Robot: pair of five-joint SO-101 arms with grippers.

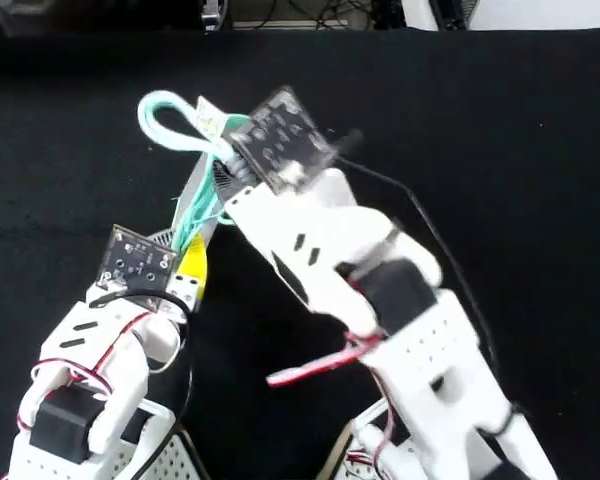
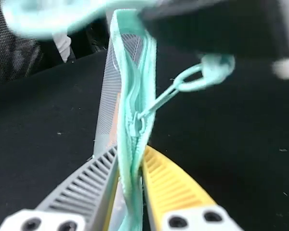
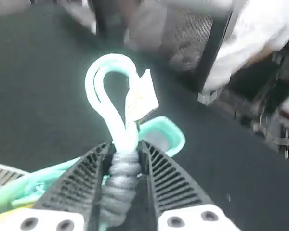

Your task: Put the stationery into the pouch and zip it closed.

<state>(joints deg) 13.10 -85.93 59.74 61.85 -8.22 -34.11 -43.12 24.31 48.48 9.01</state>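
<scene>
Table [image 1: 520, 140]: one pouch [image 1: 192, 205], left hand [image 2: 131, 159], right hand [image 3: 125, 149] gripping.

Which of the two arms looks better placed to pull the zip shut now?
Probably the right. The right fingers grip the pouch at its loop, the zip pull's own cord; the left fingers clamp the zip edge, steadying it.

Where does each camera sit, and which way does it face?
High view: fixed above, facing down at the table; left arm and right arm show.
Left wrist view: on the left wrist, facing along the left gripper to the zipper of the pouch.
Right wrist view: on the right wrist, facing along the right gripper to the pouch's loop.
All share the pouch.
</scene>
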